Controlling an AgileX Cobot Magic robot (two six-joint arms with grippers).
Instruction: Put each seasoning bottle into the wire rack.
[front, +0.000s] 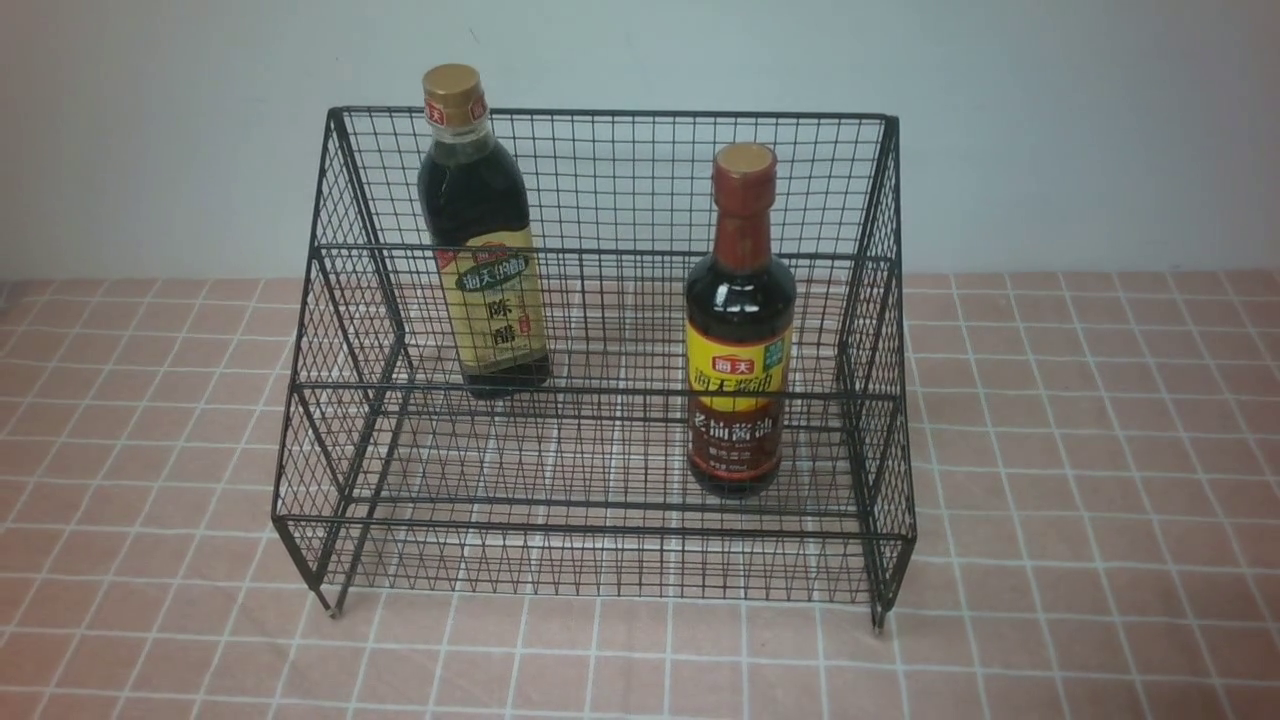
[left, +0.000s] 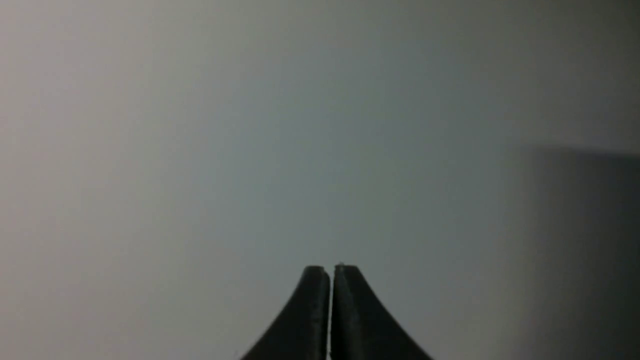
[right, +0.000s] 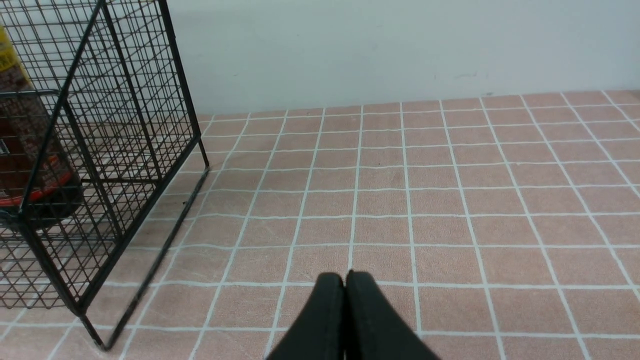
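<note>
Neither claw shows in the front view; both arms are out of frame. That view shows the black wire rack (front: 600, 360) standing on the pink checked tabletop (front: 1090, 500) with both seasoning bottles already inside it: the gold-capped bottle with the beige label (front: 484, 235) upright on the rack's upper rear tier toward its left side, and the red-necked bottle with the yellow-and-brown label (front: 740, 330) upright on the lower front tier toward its right side. By this the task looks finished, with nothing left outside the rack.

From the left wrist, the left claw (left: 331, 270) is pressed closed and empty, facing only a blank grey wall.

From the right wrist, the right claw (right: 345, 280) is likewise closed and empty, over bare tabletop well apart from the rack's right side.
</note>
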